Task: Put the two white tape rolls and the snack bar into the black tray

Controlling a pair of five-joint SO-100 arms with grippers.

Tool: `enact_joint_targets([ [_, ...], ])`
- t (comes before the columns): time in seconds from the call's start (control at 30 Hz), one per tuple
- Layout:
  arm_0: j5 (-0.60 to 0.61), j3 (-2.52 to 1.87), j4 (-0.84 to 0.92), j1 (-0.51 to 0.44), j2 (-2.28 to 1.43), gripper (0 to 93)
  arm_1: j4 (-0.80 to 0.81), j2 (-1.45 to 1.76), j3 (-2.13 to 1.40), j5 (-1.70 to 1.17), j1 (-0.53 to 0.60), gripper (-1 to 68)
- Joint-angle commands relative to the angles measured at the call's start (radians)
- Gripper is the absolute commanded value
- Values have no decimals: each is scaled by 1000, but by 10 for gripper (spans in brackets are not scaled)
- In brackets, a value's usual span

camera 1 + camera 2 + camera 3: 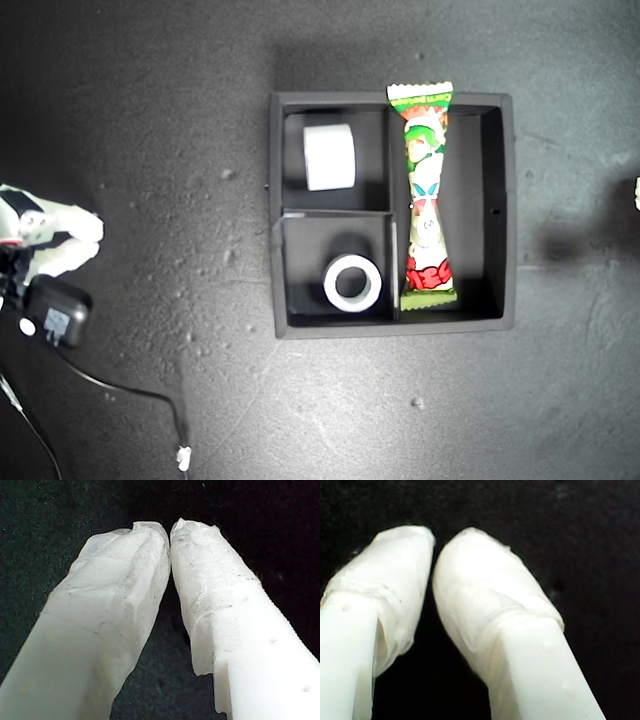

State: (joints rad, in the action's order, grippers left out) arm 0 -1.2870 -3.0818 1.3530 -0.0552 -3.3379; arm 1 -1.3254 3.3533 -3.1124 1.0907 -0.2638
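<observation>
- At our first pincer (170,530), the two white fingertips touch each other at the tip, so it is closed, and nothing is between them.
- Behind it we see only the dark worktop (50,510).
- At our second pincer (433,542), the padded fingertips are together or almost together, with only a thin dark line between them. It holds nothing.
- From the wrist views we cannot tell which arm is which in the exterior view.
- One arm (55,238) shows at the exterior view's left edge, well apart from the tray. A black plug block (58,315) with a thin cable (120,385) lies just beside it.
- A small white part (637,193) shows at the exterior view's right edge; we cannot tell what it is.
- The black tray (505,200) stands in the middle of the worktop.
- One white tape roll (329,157) lies on its side in the small section at the exterior view's upper left of the tray.
- The second white tape roll (330,285) lies flat, hole upward, in the other small section below it.
- The snack bar (425,200) lies along the long section, its upper crinkled end resting over the tray wall.
</observation>
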Motion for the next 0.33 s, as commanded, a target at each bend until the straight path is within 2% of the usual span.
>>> enact_joint_targets([
  [0.0, 12, -57, 38, 15, -49, 2, -15, -5, -12, -14, 5, 3],
  [0.3, 12, -57, 38, 15, -49, 2, -15, -5, -12, -14, 9, 3],
])
